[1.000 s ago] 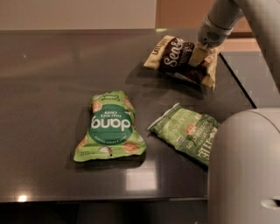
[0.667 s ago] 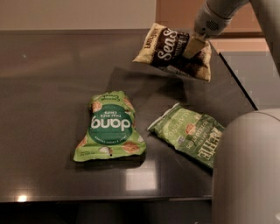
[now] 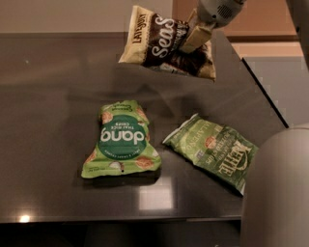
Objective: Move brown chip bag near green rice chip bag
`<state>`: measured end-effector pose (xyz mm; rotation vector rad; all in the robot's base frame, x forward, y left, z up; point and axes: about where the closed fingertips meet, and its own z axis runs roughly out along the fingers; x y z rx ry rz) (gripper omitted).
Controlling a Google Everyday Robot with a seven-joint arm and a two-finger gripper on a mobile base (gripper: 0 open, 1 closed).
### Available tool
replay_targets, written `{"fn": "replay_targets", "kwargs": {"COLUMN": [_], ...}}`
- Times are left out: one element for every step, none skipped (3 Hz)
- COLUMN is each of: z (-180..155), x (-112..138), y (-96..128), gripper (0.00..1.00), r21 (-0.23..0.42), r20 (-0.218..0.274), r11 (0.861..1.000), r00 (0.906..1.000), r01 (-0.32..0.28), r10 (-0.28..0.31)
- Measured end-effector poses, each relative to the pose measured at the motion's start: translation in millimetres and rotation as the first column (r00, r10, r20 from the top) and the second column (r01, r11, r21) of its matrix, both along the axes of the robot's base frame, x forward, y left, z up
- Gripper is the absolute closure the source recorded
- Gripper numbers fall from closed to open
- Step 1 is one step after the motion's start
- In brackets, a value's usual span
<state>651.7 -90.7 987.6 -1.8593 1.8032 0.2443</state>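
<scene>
**Brown chip bag gripped in the air over the far side of the table**

Nearest, at lower right, the pale rounded robot body (image 3: 275,193). Just beyond, a dark glossy table (image 3: 48,96) with a square patch of reflected light near its front edge. Flat on it, left of centre, the green rice chip bag (image 3: 120,140), lettering upside down. Near it on the right, not touching, an olive Kettle bag (image 3: 212,149), lying at an angle. Farther back, held off the surface and tilted, the brown chip bag (image 3: 159,41), well apart from the green rice chip bag, with its shadow on the tabletop below. Clamped on its right part, the gripper (image 3: 192,41), reaching down from the top edge. Behind, a beige wall (image 3: 72,14) at left and a wooden panel (image 3: 260,17) at right.
</scene>
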Motion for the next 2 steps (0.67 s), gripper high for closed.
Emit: {"fn": "replay_targets", "kwargs": {"z": [-4.0,-20.9], "x": [-21.3,-39.5], "y": [36.4,61.9], "gripper": [1.00,1.00], "r21": [0.010,0.000], "r20": [-0.009,-0.032], "r11": [0.987,0.956], "r00": [0.9869,0.9556], "r01": [-0.161,-0.293], "r10": [0.161,0.293]}}
